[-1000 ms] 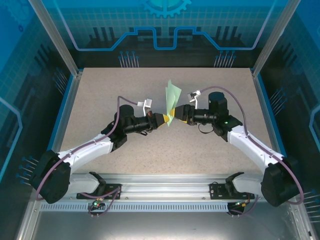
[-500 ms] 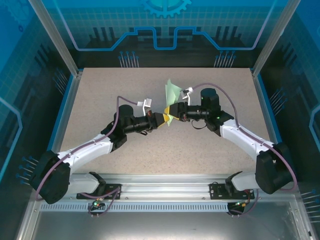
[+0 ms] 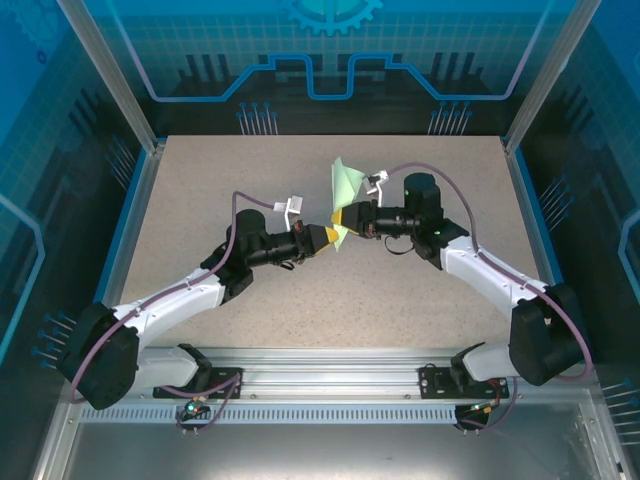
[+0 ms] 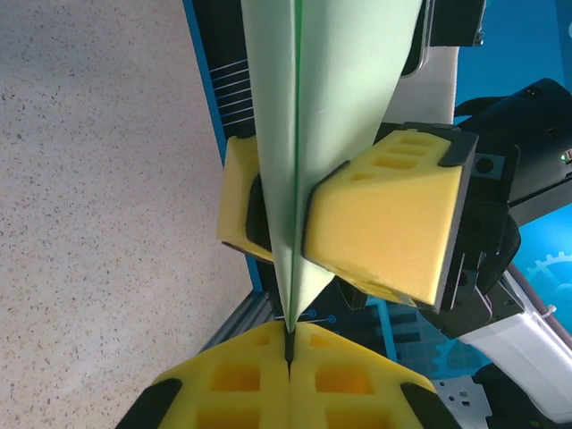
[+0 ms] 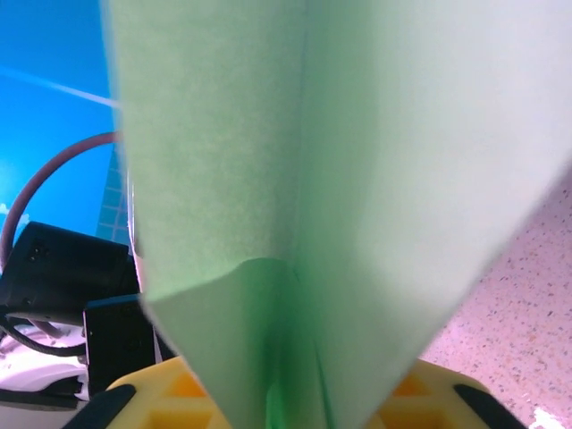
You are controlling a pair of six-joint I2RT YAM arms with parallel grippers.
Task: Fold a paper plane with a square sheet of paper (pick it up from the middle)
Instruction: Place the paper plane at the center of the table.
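Observation:
The paper plane (image 3: 345, 186) is a pale mint-green sheet folded along a centre crease into a narrow point, held in the air above the middle of the table (image 3: 200, 190). My left gripper (image 3: 327, 238) is shut on its lower tip, and the left wrist view has the yellow pads pressed together around the point (image 4: 290, 335). My right gripper (image 3: 344, 219) faces it from the right, closing on the paper plane (image 4: 295, 134) just above, one yellow finger (image 4: 393, 232) on each side. In the right wrist view the paper plane (image 5: 340, 179) rises out of the right gripper (image 5: 286, 413).
The speckled beige table is bordered by blue rails (image 3: 130, 225) and aluminium posts (image 3: 108, 75). Both arm bases sit on the metal rail (image 3: 320, 385) at the near edge.
My right gripper has moved left and slightly farther back along the paper, closer to the left gripper, and its arm has swung inward. The left arm has stayed nearly still.

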